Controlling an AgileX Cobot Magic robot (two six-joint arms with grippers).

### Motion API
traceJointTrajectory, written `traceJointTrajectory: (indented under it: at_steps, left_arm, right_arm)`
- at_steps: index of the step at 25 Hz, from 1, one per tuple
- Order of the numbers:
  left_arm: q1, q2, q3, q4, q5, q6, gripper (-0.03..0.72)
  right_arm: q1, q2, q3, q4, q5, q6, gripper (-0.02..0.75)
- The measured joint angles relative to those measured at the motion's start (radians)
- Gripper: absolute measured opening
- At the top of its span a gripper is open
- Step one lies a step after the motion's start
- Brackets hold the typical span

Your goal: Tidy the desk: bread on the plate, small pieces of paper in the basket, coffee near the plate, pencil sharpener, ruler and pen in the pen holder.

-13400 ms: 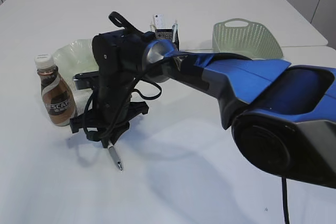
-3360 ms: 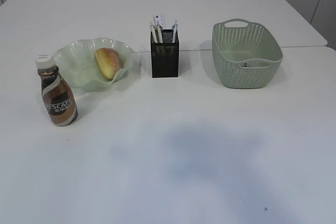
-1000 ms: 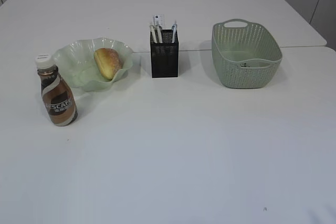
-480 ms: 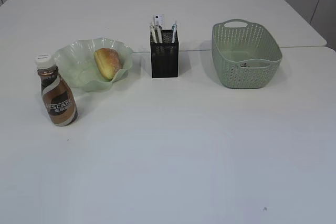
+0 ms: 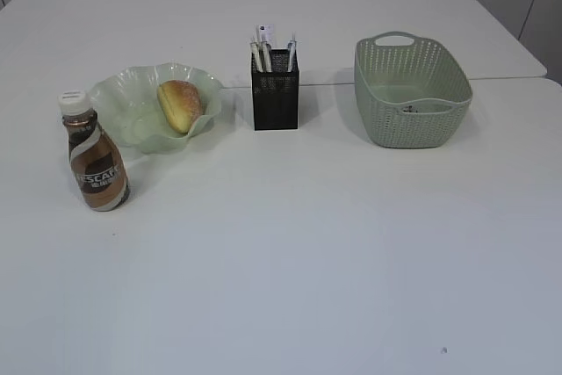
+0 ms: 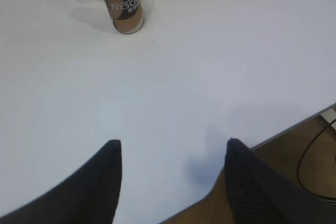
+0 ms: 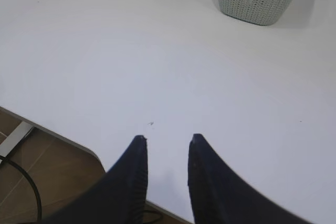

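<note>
**deskwatcher:** ok so where's everything sitting? from the front cam the bread (image 5: 180, 104) is lying in the plate (image 5: 118, 98), that wavy pale green glass dish on the left of the desk (image 5: 290, 252). The coffee (image 5: 95, 164) stands upright just in front of the plate's left edge, near it, can't tell if they actually touch

**armnerd:** yep same here. pen holder (image 5: 275, 98) is in the middle at the back, upright, a few white and light-coloured sticks poking out the top. I can't tell which one is the pen, the ruler or the sharpener, too small. basket (image 5: 411, 94) is off to the right, well apart from the holder, with something small and pale lying at the bottom, can't make out what

**deskwatcher:** and the pincers? neither arm shows in the front cam

**armnerd:** wrist cams only. left gripper (image 6: 172, 148) has its fingers spread pretty wide with nothing between them, hanging over the near edge of the desk, floor and a cable visible past the edge. the coffee bottle is way up at the top of that view, well away from it

**deskwatcher:** right gripper (image 7: 168, 139)?

**armnerd:** fingers parted too but a narrower gap, also holding nothing, just bare white tabletop showing between the tips. it sits over the front edge as well, with the basket and a corner of the black holder far off at the top of the frame
</note>
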Motion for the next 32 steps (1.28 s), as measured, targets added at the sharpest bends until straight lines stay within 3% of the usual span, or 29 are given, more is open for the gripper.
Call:
traceJointTrajectory:
  at_steps: [10, 11, 13, 14, 16, 17, 26, 32]
  left_arm:
    - [0.000, 0.000, 0.003, 0.000, -0.017, 0.000, 0.435]
    - [0.000, 0.000, 0.004, 0.000, -0.019, 0.000, 0.435]
    - [0.000, 0.000, 0.007, 0.002, -0.029, 0.000, 0.434]
    - [0.000, 0.000, 0.014, 0.002, -0.047, 0.000, 0.433]
    - [0.000, 0.000, 0.030, 0.000, -0.079, 0.000, 0.432]
    - [0.000, 0.000, 0.032, 0.000, -0.087, 0.000, 0.430]
    - [0.005, 0.000, 0.035, 0.000, -0.098, 0.000, 0.382]
    - [0.102, -0.002, 0.035, 0.000, -0.099, 0.000, 0.374]
  right_arm:
    - [-0.014, 0.000, 0.000, -0.002, 0.000, -0.002, 0.225]
    - [-0.083, 0.000, 0.000, -0.002, 0.000, -0.002, 0.225]
    - [-0.083, 0.000, 0.000, -0.002, 0.000, -0.002, 0.225]
    - [-0.252, 0.000, 0.000, -0.002, 0.000, -0.002, 0.225]
    - [-0.278, 0.000, 0.000, -0.002, 0.000, -0.002, 0.225]
    - [-0.388, 0.000, 0.000, -0.002, -0.002, -0.002, 0.225]
    - [-0.459, 0.000, 0.000, -0.002, -0.002, -0.002, 0.225]
    - [-0.513, 0.000, 0.000, -0.002, -0.002, -0.002, 0.225]
